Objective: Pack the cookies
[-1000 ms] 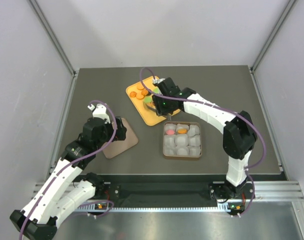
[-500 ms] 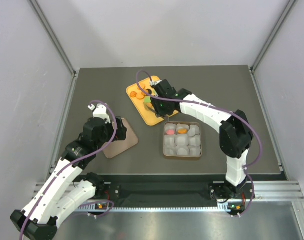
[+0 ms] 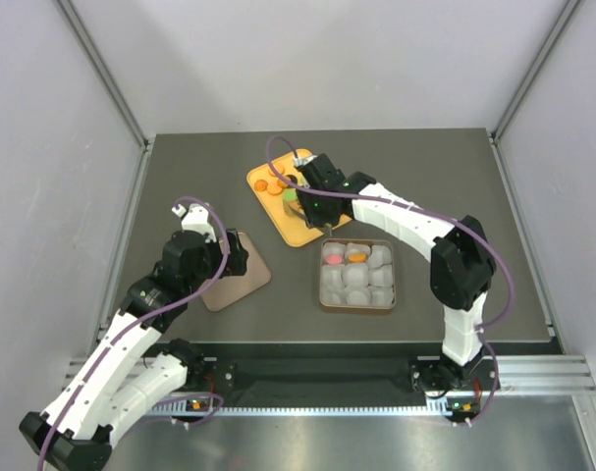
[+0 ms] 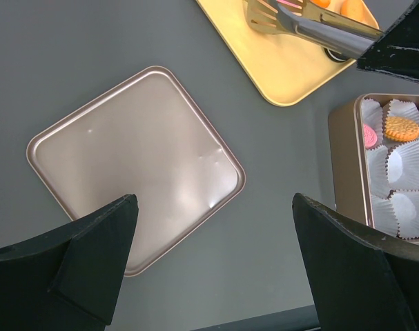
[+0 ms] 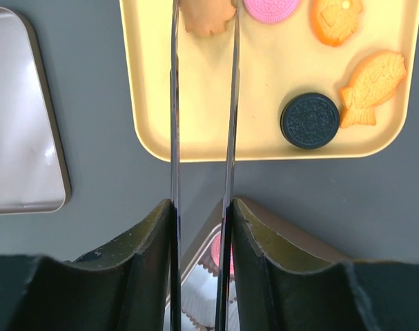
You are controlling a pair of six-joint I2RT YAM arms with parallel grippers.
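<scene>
Right end effector (image 5: 202, 231): narrow, clamped on tongs (image 5: 173, 103). The blades stood either side of a tan cookie (image 5: 208, 15) on the yellow tray (image 5: 216, 131); contact not discernible. Right arm: elbow bent, forearm stretched leftward beyond the tin (image 3: 324, 297), wrist pitched down.

Left end effector (image 4: 212, 207): wide, empty, above the lid (image 4: 133, 165) on the counter (image 3: 425, 167); arm folded.

Cookies (image 4: 401, 127): two were packed, one pink and one orange, in the tin's paper cups (image 4: 407, 165); the other visible cups were bare. On the tray lay black, pink, orange and fish-shaped pieces.

Assessment: early; most packing outstanding.
</scene>
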